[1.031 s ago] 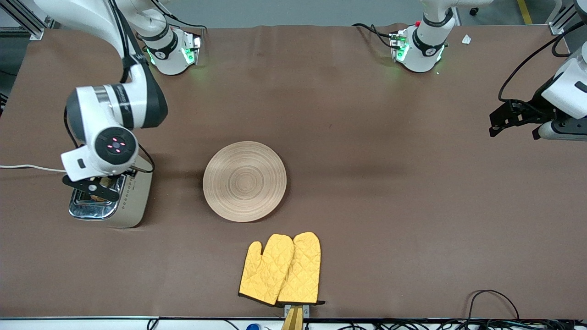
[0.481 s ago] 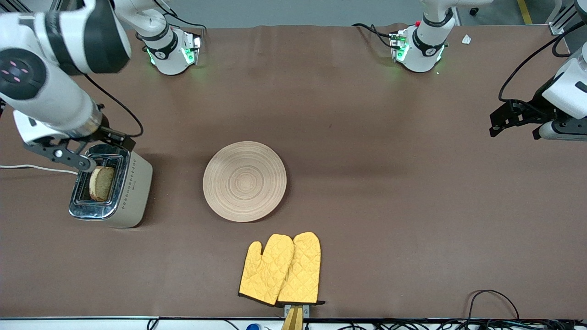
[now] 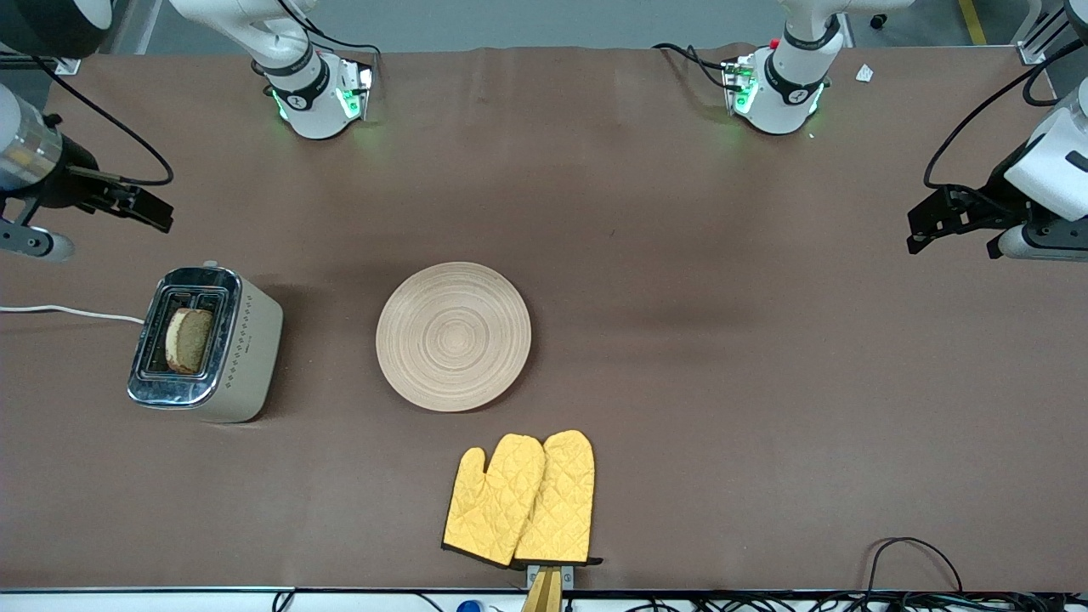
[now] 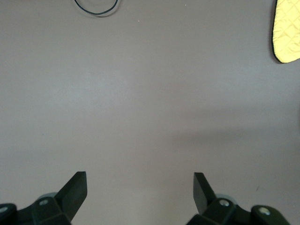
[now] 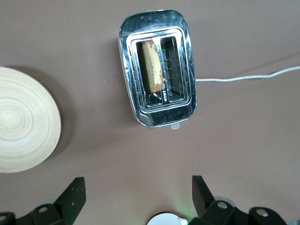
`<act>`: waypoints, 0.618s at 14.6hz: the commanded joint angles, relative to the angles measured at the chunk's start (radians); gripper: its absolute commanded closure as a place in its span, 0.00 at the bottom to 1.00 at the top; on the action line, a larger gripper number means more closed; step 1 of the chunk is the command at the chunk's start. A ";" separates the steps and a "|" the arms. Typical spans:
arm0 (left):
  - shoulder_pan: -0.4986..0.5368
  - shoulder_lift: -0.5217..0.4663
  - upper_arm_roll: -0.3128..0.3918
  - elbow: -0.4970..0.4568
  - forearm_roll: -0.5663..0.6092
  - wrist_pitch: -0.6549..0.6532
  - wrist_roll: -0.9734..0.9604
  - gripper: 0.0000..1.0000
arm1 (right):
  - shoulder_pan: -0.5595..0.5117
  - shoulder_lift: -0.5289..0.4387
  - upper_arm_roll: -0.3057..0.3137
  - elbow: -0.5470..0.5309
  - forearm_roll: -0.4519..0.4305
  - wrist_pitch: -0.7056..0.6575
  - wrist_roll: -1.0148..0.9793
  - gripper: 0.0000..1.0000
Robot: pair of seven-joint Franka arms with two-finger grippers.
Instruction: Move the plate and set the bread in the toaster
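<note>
inside the toaster (image 3: 206, 342) stands the bread (image 3: 188, 340) (plate (image 3: 454, 337) bare).

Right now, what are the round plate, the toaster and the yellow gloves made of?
The plate looks like pale matte wood, with ring grooves. The toaster has a shiny, mirror-like metal top; its cream dotted sides could be plastic or painted metal. The oven mitts look like quilted yellow fabric, stitched in diamonds.

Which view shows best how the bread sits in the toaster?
The right wrist view: it looks straight down into the toaster, showing the bread standing on edge in one slot, the other slot empty. The front view shows the bread small and at an angle. The left wrist view shows none of it.
</note>
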 commanded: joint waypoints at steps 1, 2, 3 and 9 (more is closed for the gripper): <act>-0.007 0.011 0.002 0.026 0.014 -0.007 -0.020 0.00 | -0.008 -0.041 0.012 -0.029 0.023 0.006 -0.103 0.00; -0.006 0.011 0.005 0.026 0.014 -0.007 -0.020 0.00 | -0.009 -0.042 0.011 -0.029 0.035 0.009 -0.129 0.00; -0.005 0.013 0.005 0.026 0.014 -0.007 -0.020 0.00 | -0.015 -0.042 0.007 -0.029 0.047 0.012 -0.152 0.00; -0.007 0.014 0.005 0.039 0.019 -0.007 -0.020 0.00 | -0.116 -0.041 0.003 -0.028 0.053 0.018 -0.293 0.00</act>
